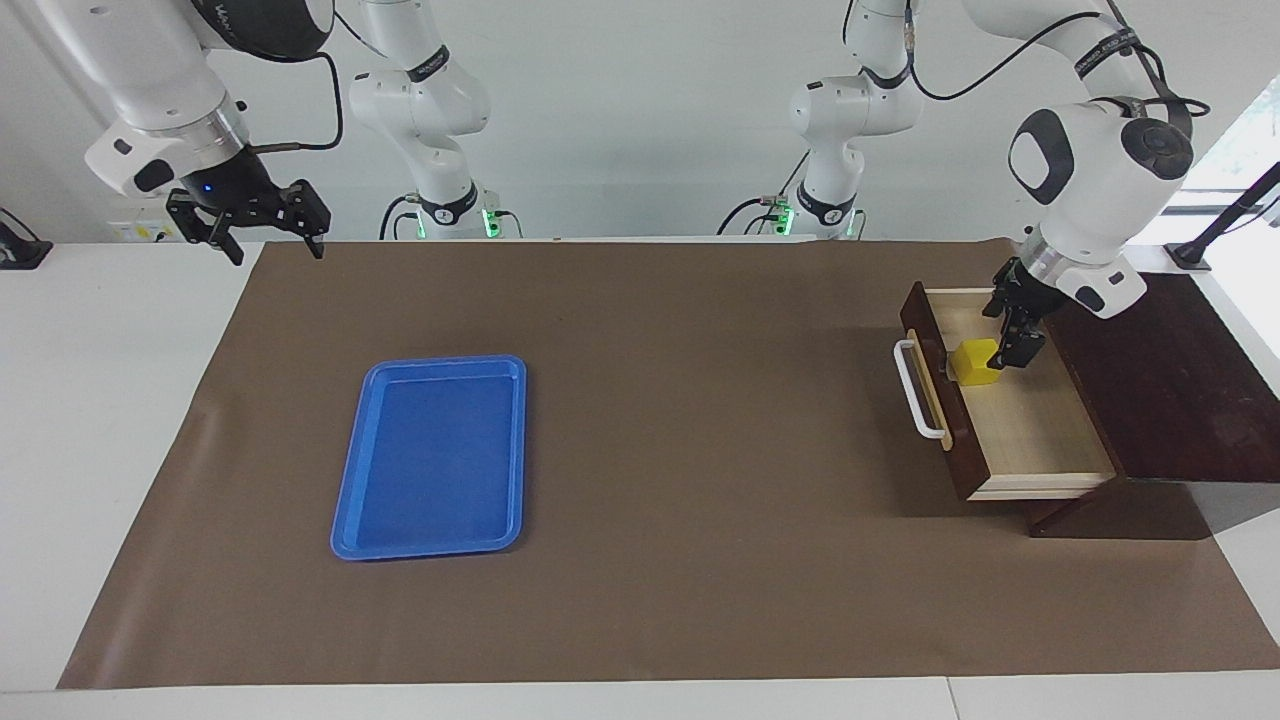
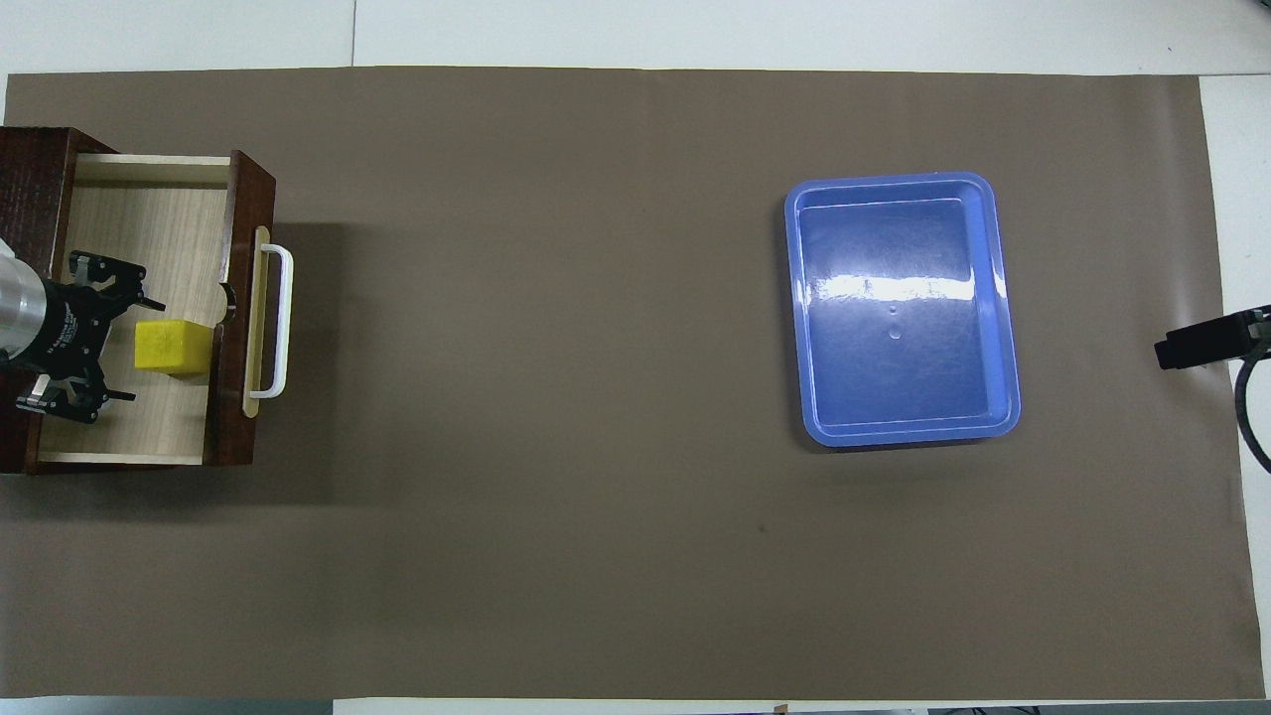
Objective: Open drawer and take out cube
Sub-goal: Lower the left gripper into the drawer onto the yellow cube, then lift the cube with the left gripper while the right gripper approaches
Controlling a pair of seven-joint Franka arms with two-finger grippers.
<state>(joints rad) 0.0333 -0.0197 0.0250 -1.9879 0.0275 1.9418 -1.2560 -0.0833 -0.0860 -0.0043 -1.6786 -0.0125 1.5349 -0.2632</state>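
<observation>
Watching left gripper [image 1: 1015, 335], lower right of facing frame: spread, over open drawer [image 1: 1040, 430], above cube [image 1: 977, 361], not pinching. Risk: you close off-centre, finger shoves cube against drawer front. Right gripper [image 1: 268, 235] waits spread, upper left.

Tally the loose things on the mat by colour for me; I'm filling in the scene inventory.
Yellow: 1, the cube in the open drawer
Blue: 1, the tray
Dark brown: 1, the drawer with its box
Total: 3
</observation>
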